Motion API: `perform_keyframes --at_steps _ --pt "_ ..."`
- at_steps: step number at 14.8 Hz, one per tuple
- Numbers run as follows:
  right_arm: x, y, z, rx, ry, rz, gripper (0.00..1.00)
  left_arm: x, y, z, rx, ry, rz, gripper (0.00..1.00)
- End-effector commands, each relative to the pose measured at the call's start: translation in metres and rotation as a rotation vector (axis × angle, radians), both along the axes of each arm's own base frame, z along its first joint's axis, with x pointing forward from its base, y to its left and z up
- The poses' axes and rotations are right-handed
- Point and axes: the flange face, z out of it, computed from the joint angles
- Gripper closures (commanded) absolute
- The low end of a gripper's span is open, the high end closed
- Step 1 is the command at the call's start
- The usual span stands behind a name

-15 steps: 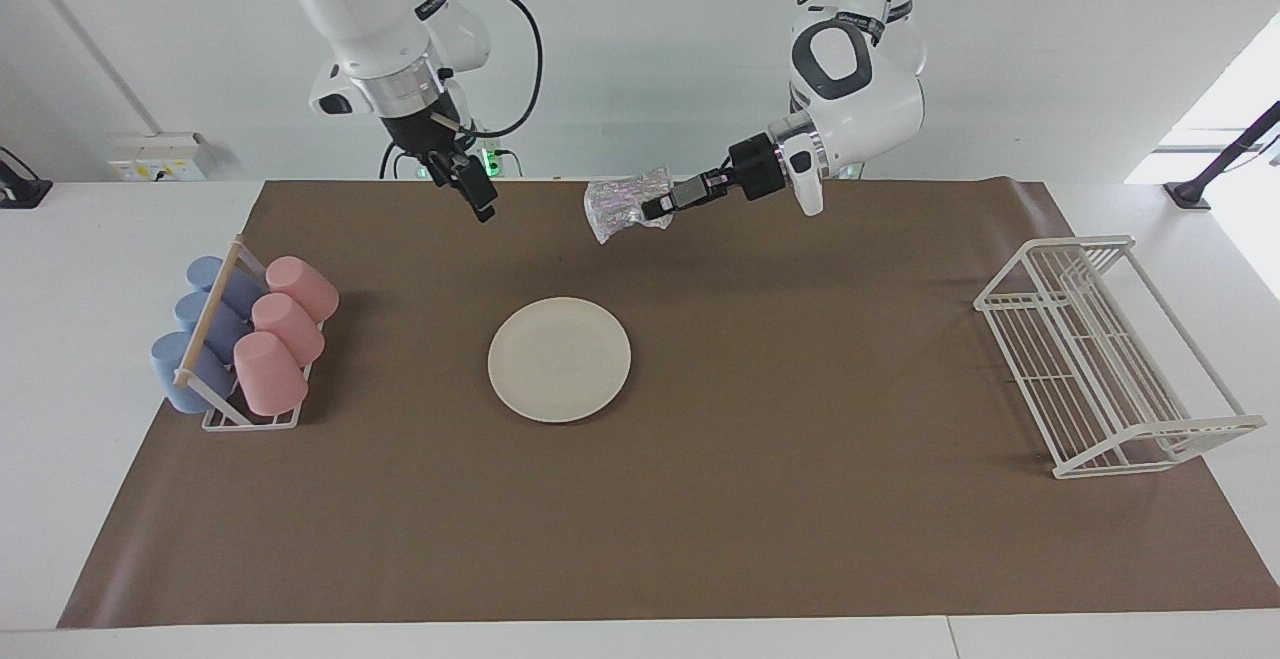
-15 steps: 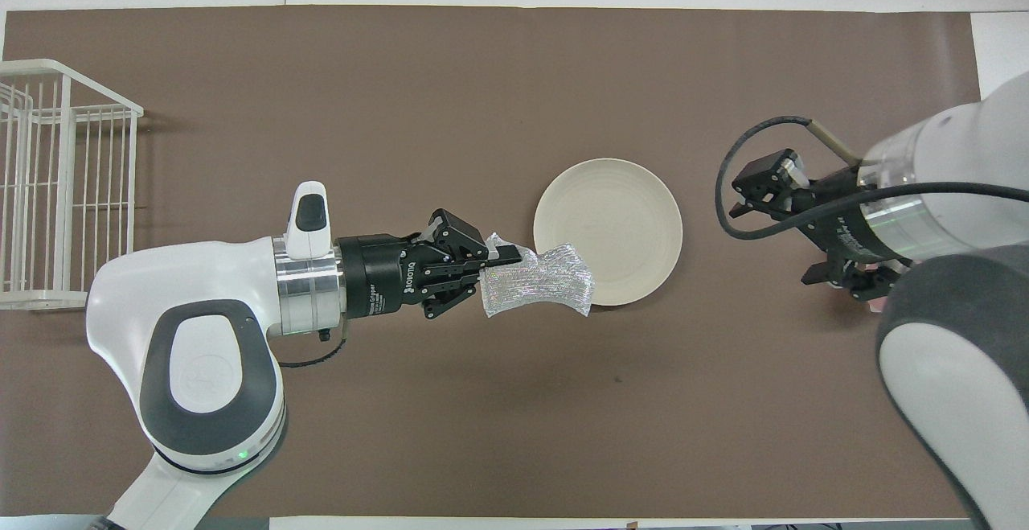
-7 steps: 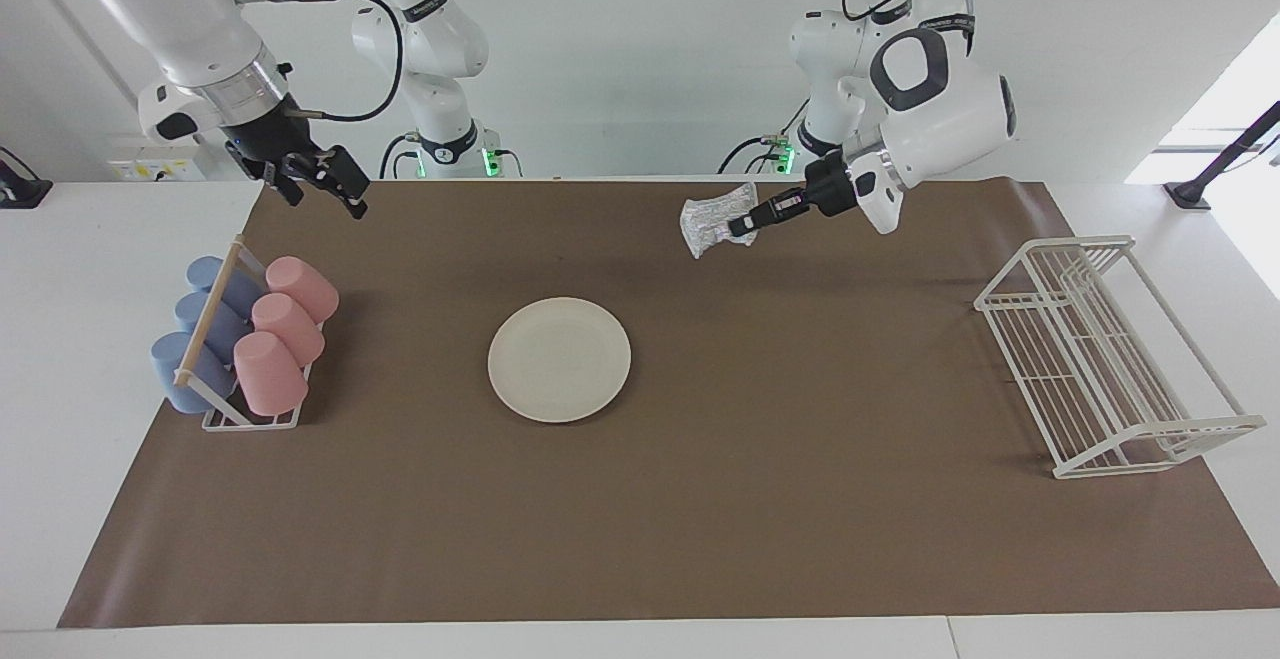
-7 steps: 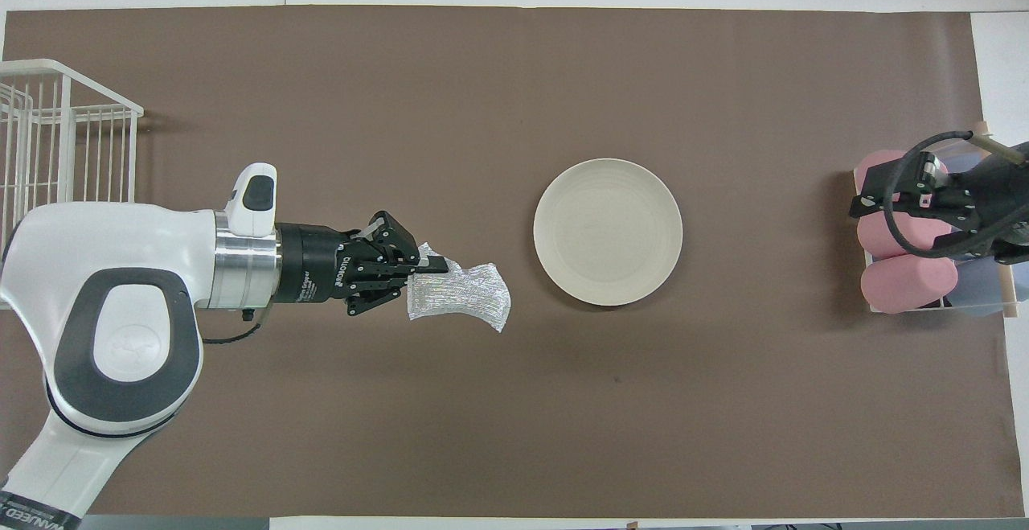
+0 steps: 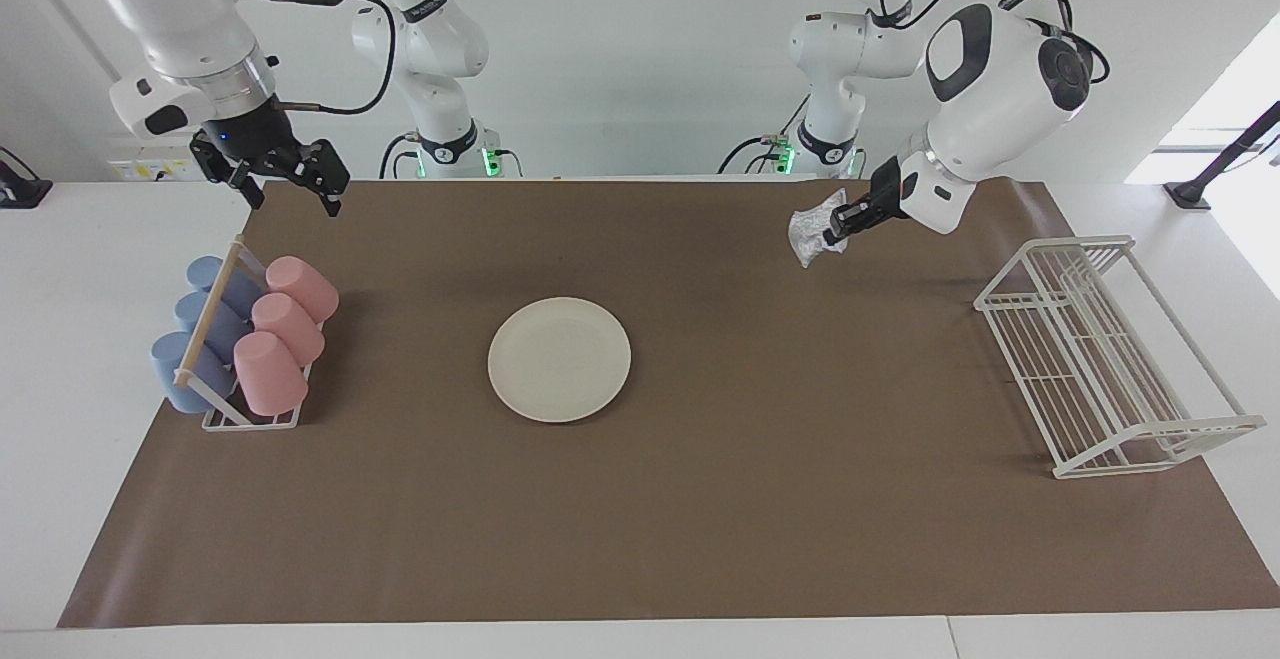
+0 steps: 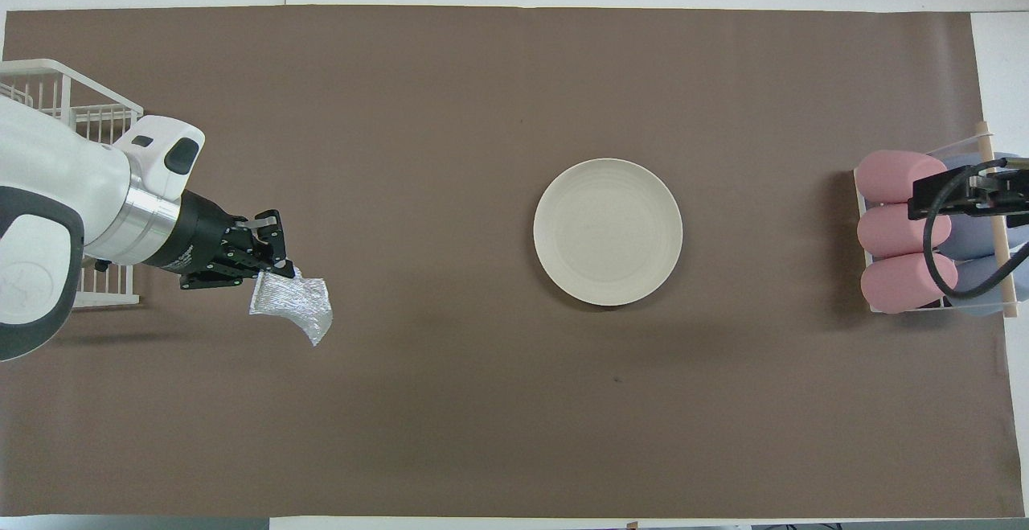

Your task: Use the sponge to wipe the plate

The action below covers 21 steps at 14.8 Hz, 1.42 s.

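The cream-white plate [image 5: 559, 360] [image 6: 608, 232] lies flat in the middle of the brown mat with nothing on it. My left gripper [image 5: 836, 228] [image 6: 278, 270] is shut on one edge of the silvery, wrinkly sponge [image 5: 812, 232] [image 6: 296, 305], which hangs from it. It is raised over the mat between the plate and the white wire rack, well apart from the plate. Up in the air over the cup rack, my right gripper [image 5: 289, 196] stands open and holds nothing.
A small rack of pink and blue cups [image 5: 245, 337] [image 6: 904, 232] sits at the right arm's end of the mat. A white wire rack [image 5: 1100, 359] [image 6: 76, 116] stands at the left arm's end.
My left gripper has carried the sponge from over the plate's edge toward the wire rack's end. The right gripper has swung away from the middle to over the cup rack.
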Motion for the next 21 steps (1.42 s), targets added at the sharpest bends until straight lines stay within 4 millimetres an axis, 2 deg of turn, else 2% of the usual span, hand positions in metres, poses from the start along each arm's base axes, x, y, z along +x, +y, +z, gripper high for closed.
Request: perform_keyframes --at_steps 1,4,7,9,13,15,16,18,19,21 --pt "0.004 -0.005 0.004 -0.003 -0.005 0.03 0.0 0.004 0.006 -0.002 0.221 -0.004 -0.079 1.0" --pt "0.005 -0.003 0.004 -0.001 -0.009 0.032 0.0 0.004 0.017 0.006 0.429 -0.027 -0.151 1.0" --pt "-0.006 -0.014 -0.001 0.009 0.079 0.072 0.0 0.007 0.026 0.016 0.656 -0.067 -0.22 1.0" --pt "-0.007 -0.007 -0.002 0.013 0.087 0.09 0.0 0.018 0.04 0.016 0.825 -0.103 -0.26 1.0" --pt "-0.007 0.005 -0.003 0.069 0.079 0.095 0.0 0.052 0.058 -0.009 1.109 -0.172 -0.386 1.0" --pt "-0.006 0.018 0.0 0.067 0.079 0.118 0.0 0.058 0.068 -0.016 1.144 -0.193 -0.403 1.0" --pt "-0.005 0.021 -0.002 0.059 0.086 0.127 0.0 0.065 0.078 -0.027 1.157 -0.193 -0.414 1.0" --pt "-0.005 0.018 -0.003 0.069 0.09 0.129 0.0 0.074 0.083 -0.044 1.179 -0.202 -0.441 1.0" --pt "-0.005 0.009 -0.004 0.07 0.089 0.119 0.0 0.082 0.091 -0.057 1.194 -0.203 -0.459 1.0" --pt "-0.005 0.013 -0.004 0.07 0.09 0.128 0.0 0.089 0.1 -0.069 1.216 -0.253 -0.4 1.0"
